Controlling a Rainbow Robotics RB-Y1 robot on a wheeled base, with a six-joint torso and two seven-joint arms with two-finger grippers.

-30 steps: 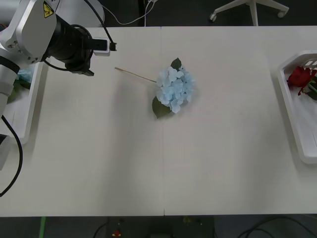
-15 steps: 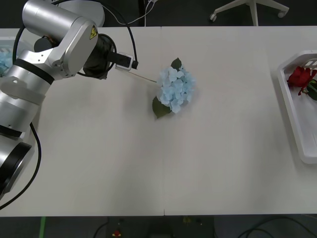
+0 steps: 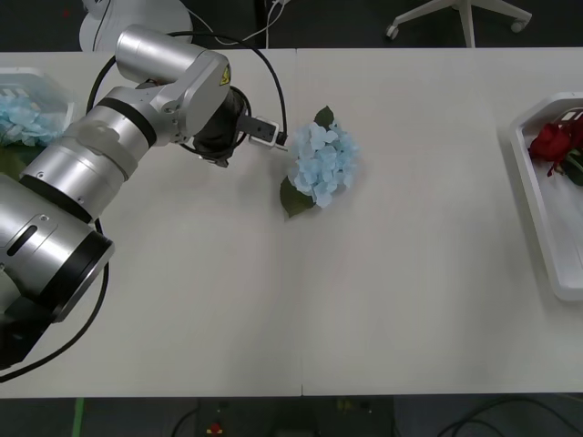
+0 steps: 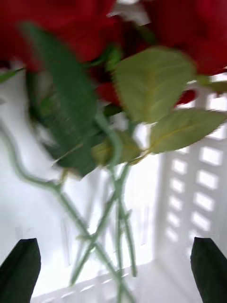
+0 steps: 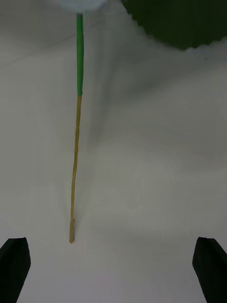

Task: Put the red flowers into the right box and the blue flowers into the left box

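One blue hydrangea head (image 3: 322, 164) lies loose on the table (image 3: 410, 300), roughly midway between the trays — the only flower left to sort, by my reading. Others already sit in the left box (image 3: 47, 84), and the red roses (image 3: 557, 141) in the right box (image 3: 537, 214). The left gripper (image 5: 113, 265) hangs wide open and empty over the hydrangea's stem (image 5: 75, 161); the right gripper (image 4: 113, 265), also spread and empty, hovers over the roses' stems.
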